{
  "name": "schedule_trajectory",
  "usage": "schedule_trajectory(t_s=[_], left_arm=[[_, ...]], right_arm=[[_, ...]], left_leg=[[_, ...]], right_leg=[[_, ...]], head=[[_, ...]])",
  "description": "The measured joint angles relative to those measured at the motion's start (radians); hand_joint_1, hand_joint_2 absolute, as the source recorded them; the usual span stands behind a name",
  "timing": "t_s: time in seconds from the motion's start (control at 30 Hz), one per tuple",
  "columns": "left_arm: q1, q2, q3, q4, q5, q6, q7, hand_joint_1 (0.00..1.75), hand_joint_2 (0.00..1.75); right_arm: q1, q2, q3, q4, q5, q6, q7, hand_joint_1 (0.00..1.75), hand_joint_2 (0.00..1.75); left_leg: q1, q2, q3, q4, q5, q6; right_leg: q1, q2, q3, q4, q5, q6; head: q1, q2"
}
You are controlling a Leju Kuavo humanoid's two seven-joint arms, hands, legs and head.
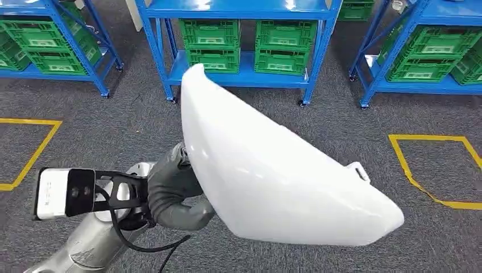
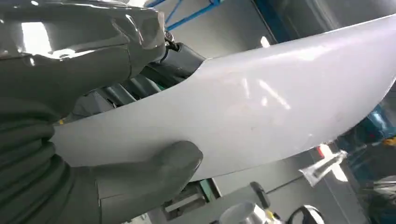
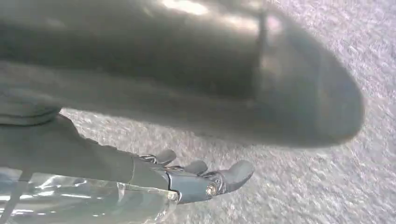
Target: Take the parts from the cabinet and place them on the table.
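A large, curved white panel part (image 1: 273, 176) hangs in the air over the carpet in the head view. My left hand (image 1: 173, 190) grips it at its near left edge. In the left wrist view the thumb (image 2: 173, 161) presses on one face of the part (image 2: 261, 102) and the darker fingers (image 2: 126, 91) lie along the other face. In the right wrist view my right hand (image 3: 187, 179) is stretched out with nothing in it, its thumb above the other fingers.
Blue shelf racks (image 1: 239, 74) with green crates (image 1: 244, 42) stand ahead, with more racks at the far left and far right. Yellow tape outlines (image 1: 423, 170) mark the grey carpet (image 1: 131, 119) on both sides.
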Motion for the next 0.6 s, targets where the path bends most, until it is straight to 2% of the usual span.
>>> schedule_trajectory(t_s=[0.03, 0.07, 0.1, 0.13, 0.17, 0.2, 0.23, 0.27, 0.3, 0.33, 0.37, 0.4, 0.43, 0.47, 0.5, 0.57, 0.6], left_arm=[[0.002, -0.001, -0.001, 0.0, 0.0, 0.0, 0.0, 1.75, 1.75], [0.003, 0.0, -0.002, 0.0, 0.0, 0.0, 0.0, 1.75, 1.75], [0.003, 0.001, -0.003, 0.0, 0.0, 0.0, 0.0, 1.75, 1.75], [0.004, 0.001, -0.004, 0.0, 0.0, 0.0, 0.0, 1.75, 1.75], [0.006, 0.002, -0.005, 0.001, 0.0, 0.0, 0.0, 1.75, 1.75], [0.006, 0.003, -0.005, 0.001, 0.0, 0.0, 0.0, 1.75, 1.75], [0.006, 0.003, -0.005, 0.002, 0.0, 0.001, 0.0, 1.75, 1.75], [0.005, 0.002, -0.005, 0.002, 0.0, 0.002, 0.0, 1.75, 1.75], [0.005, 0.001, -0.004, 0.001, 0.0, 0.004, 0.0, 1.75, 1.75], [0.006, 0.0, -0.004, 0.002, 0.0, 0.006, 0.0, 1.75, 1.75], [0.005, 0.0, -0.005, 0.002, 0.001, 0.007, -0.001, 1.75, 1.75], [0.005, 0.0, -0.004, 0.002, 0.001, 0.008, -0.001, 1.75, 1.75], [0.008, 0.002, -0.004, 0.003, 0.001, 0.009, -0.001, 1.75, 1.75], [0.009, 0.003, -0.005, 0.003, 0.001, 0.009, -0.001, 1.75, 1.75], [0.009, 0.004, -0.004, 0.003, 0.0, 0.009, 0.0, 1.75, 1.75], [0.01, 0.005, -0.004, 0.003, 0.0, 0.01, 0.0, 1.75, 1.75], [0.011, 0.005, -0.005, 0.003, 0.0, 0.01, 0.0, 1.75, 1.75]], right_arm=[[0.0, -0.004, 0.0, 0.005, 0.0, 0.0, 0.0, 0.0, 0.0], [-0.001, -0.009, 0.0, 0.008, -0.002, 0.0, -0.001, 0.0, 0.0], [-0.002, -0.011, 0.0, 0.011, -0.002, 0.0, -0.001, 0.0, 0.0], [-0.002, -0.015, 0.0, 0.013, -0.002, 0.0, -0.002, 0.0, 0.0], [-0.002, -0.018, 0.0, 0.015, -0.002, 0.0, -0.002, 0.0, 0.0], [-0.002, -0.02, 0.0, 0.016, -0.002, 0.0, -0.002, 0.0, 0.0], [-0.002, -0.022, 0.0, 0.016, -0.002, 0.0, -0.002, 0.0, 0.0], [-0.004, -0.023, 0.0, 0.016, -0.002, 0.0, -0.002, 0.0, 0.0], [-0.008, -0.023, 0.0, 0.016, -0.002, 0.0, -0.002, 0.0, 0.0], [-0.009, -0.024, 0.0, 0.018, -0.002, 0.0, -0.002, 0.0, 0.0], [-0.01, -0.023, 0.0, 0.018, -0.001, 0.0, -0.002, 0.0, 0.0], [-0.009, -0.023, 0.0, 0.019, -0.001, 0.0, -0.002, 0.0, 0.0], [-0.003, -0.019, 0.0, 0.023, 0.0, 0.0, -0.002, 0.0, 0.0], [-0.004, -0.019, 0.0, 0.027, 0.0, 0.0, -0.002, 0.0, 0.0], [-0.004, -0.02, 0.0, 0.027, 0.001, 0.0, -0.001, 0.0, 0.0], [-0.004, -0.02, 0.0, 0.031, 0.0, 0.002, -0.002, 0.0, 0.0], [-0.004, -0.02, 0.0, 0.033, 0.001, 0.002, -0.002, 0.0, 0.0]], left_leg=[[-0.001, -0.001, -0.016, 0.001, 0.017, -0.001], [-0.002, 0.0, -0.037, 0.003, 0.034, -0.001], [-0.002, 0.0, -0.057, 0.005, 0.048, -0.002], [-0.002, 0.001, -0.082, 0.009, 0.064, -0.003], [-0.001, 0.002, -0.104, 0.012, 0.078, -0.006], [0.0, 0.003, -0.127, 0.019, 0.091, -0.009], [0.002, 0.003, -0.151, 0.029, 0.103, -0.014], [0.002, 0.002, -0.17, 0.044, 0.112, -0.02], [-0.003, 0.001, -0.19, 0.062, 0.117, -0.025], [-0.003, 0.004, -0.193, 0.065, 0.127, -0.031], [-0.002, 0.006, -0.195, 0.063, 0.138, -0.035], [0.0, 0.006, -0.196, 0.06, 0.15, -0.041], [0.002, 0.005, -0.201, 0.06, 0.159, -0.044], [0.006, 0.0, -0.208, 0.071, 0.121, -0.053], [0.01, -0.001, -0.217, 0.116, 0.046, -0.063], [0.016, -0.001, -0.244, 0.262, -0.073, -0.075], [0.019, -0.001, -0.253, 0.336, -0.103, -0.077]], right_leg=[[-0.001, 0.0, -0.018, 0.074, -0.067, -0.009], [0.0, 0.0, -0.035, 0.156, -0.114, -0.008], [0.0, 0.0, -0.045, 0.223, -0.13, 0.0], [-0.001, 0.0, -0.042, 0.272, -0.116, 0.015], [-0.003, 0.0, -0.022, 0.274, -0.082, 0.033], [-0.005, 0.0, 0.018, 0.237, -0.042, 0.049], [-0.008, 0.0, 0.077, 0.165, -0.023, 0.055], [-0.011, 0.0, 0.153, 0.067, -0.044, 0.05], [-0.004, 0.0, 0.225, -0.051, -0.1, 0.038], [-0.002, 0.004, 0.219, -0.061, -0.117, 0.018], [0.0, 0.004, 0.211, -0.06, -0.112, 0.013], [0.004, 0.004, 0.205, -0.054, -0.105, 0.002], [-0.006, 0.002, 0.195, -0.055, -0.093, -0.008], [-0.005, -0.003, 0.185, -0.055, -0.081, -0.015], [-0.005, -0.005, 0.171, -0.054, -0.065, -0.022], [-0.004, -0.004, 0.144, -0.053, -0.037, -0.023], [-0.003, -0.005, 0.126, -0.051, -0.023, -0.022]], head=[[0.004, 0.0], [0.002, 0.0], [0.004, 0.0], [0.003, 0.0], [0.004, 0.0], [0.004, 0.0], [0.003, 0.0], [0.004, 0.0], [0.005, 0.0], [0.0, 0.0], [0.001, 0.0], [-0.001, 0.0], [0.001, 0.0], [0.001, 0.0], [-0.003, 0.0], [-0.004, 0.0], [-0.004, 0.0]])
